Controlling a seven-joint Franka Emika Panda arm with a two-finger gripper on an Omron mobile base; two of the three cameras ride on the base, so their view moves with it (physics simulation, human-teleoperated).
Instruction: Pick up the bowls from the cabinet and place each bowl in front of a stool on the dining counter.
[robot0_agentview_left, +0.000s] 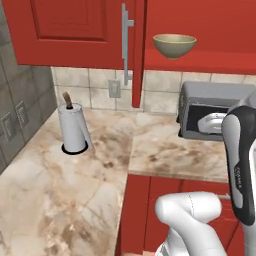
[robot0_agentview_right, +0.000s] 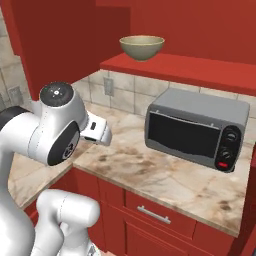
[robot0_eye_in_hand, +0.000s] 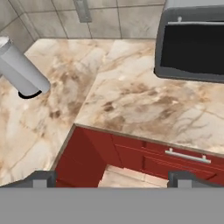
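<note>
Cabinet shelf (robot0_agentview_right: 200, 67) holds olive bowl (robot0_agentview_right: 142, 47) (fingers (robot0_eye_in_hand: 40, 178) well below, spread).

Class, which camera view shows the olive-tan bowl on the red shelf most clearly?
The right base view: the olive-tan bowl sits upright on the red shelf, unobstructed, rim and interior visible. The left base view shows it too, beside the cabinet door's bar handle.

White glossy rounded arm links, dark grey joint bands, round dark grey joint cap, small dark fingers (robot0_eye_in_hand: 43, 178)
</note>
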